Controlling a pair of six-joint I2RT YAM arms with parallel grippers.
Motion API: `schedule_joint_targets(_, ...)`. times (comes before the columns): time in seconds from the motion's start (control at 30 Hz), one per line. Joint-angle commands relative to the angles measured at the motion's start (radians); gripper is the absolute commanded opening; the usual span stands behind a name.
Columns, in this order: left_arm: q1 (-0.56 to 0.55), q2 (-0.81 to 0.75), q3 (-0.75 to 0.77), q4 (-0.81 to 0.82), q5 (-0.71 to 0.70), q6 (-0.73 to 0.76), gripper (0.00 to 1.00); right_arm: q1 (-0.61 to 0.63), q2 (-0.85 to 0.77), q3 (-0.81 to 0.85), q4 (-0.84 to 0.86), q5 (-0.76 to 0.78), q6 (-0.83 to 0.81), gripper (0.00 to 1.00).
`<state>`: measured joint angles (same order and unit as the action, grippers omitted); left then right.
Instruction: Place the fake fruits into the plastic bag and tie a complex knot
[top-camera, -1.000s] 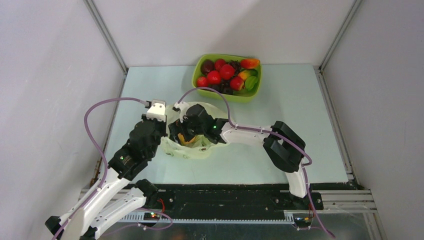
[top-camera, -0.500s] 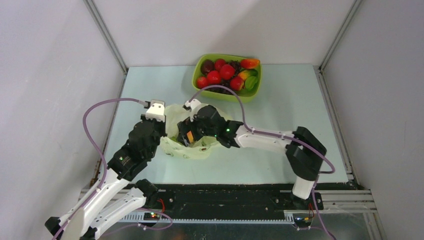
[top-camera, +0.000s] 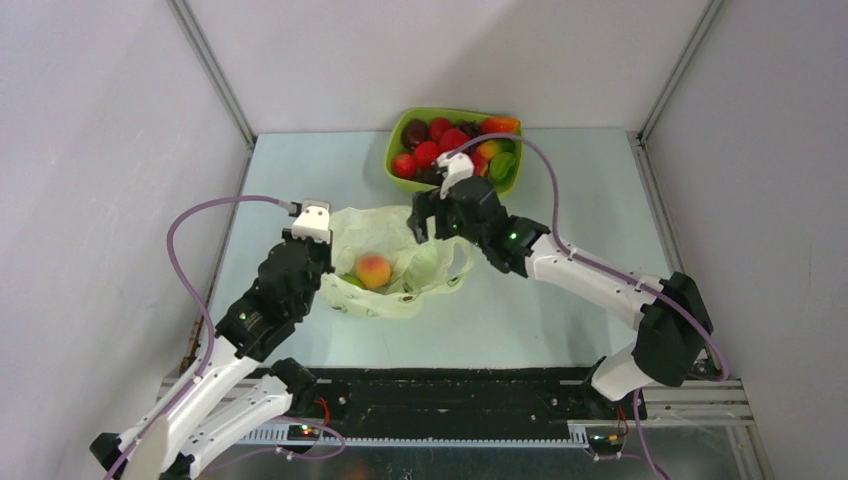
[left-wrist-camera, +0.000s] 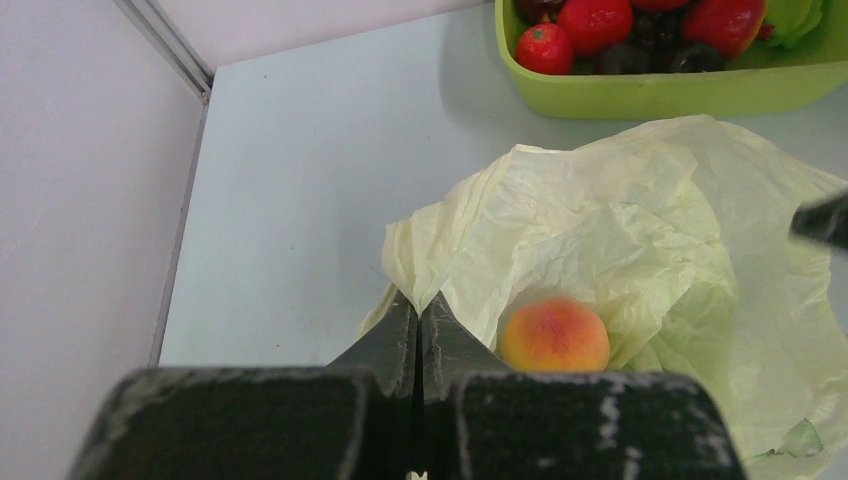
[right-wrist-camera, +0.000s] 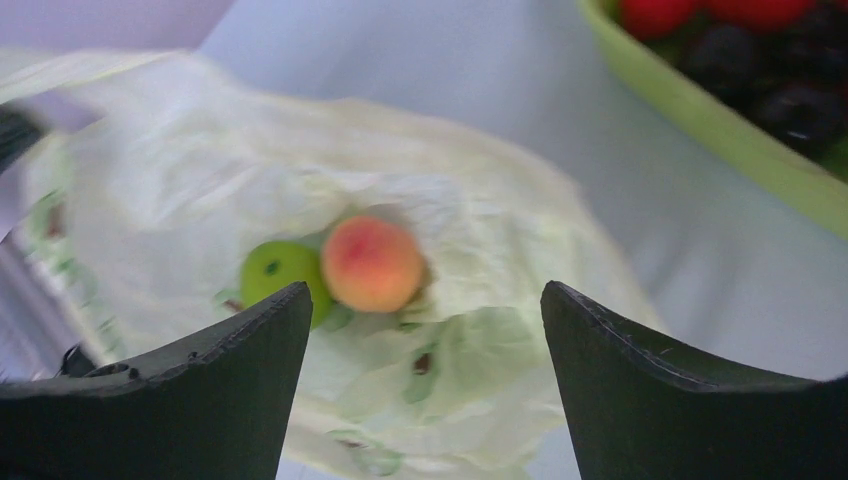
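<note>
We found the plastic bag (top-camera: 405, 300) lying open near the middle of the bench (top-camera: 300, 170), just in front of the lime-green tray (top-camera: 392, 152). Inside the bag lay the peach (top-camera: 373, 271). The green apple (right-wrist-camera: 278, 270) touched it on the side toward the left arm, partly tucked under a fold. The left tool (left-wrist-camera: 418, 325) had its jaws pressed tight together on the bag's rim at the side nearest that arm, holding the edge up. The right tool (right-wrist-camera: 425, 295) hovered over the far right part of the bag, between the bag and the tray, with its jaws wide apart and nothing in them. One handle loop (top-camera: 462, 262) lay slack on the bench at the bag's right. The other fake fruits (top-camera: 430, 150), red apples and dark ones among them, sat in the tray by the far edge.
</note>
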<state>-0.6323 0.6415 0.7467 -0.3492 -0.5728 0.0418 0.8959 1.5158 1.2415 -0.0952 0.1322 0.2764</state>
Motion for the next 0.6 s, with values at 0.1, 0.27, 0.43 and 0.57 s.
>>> schedule_joint_targets(0.1,0.005,0.017,0.046,0.025,-0.003,-0.013,0.00,-0.170,0.023,0.027,-0.121,0.118,0.072,0.88)
schedule_joint_targets(0.27,0.005,0.025,0.047,0.024,0.003,-0.012,0.00,-0.240,0.122,0.105,-0.143,0.192,0.033,0.87)
schedule_joint_targets(0.43,0.005,0.030,0.047,0.024,0.010,-0.014,0.00,-0.289,0.278,0.263,-0.181,0.195,0.015,0.86)
schedule_joint_targets(0.57,0.005,0.029,0.048,0.023,0.013,-0.014,0.00,-0.305,0.402,0.404,-0.224,0.202,0.006,0.87)
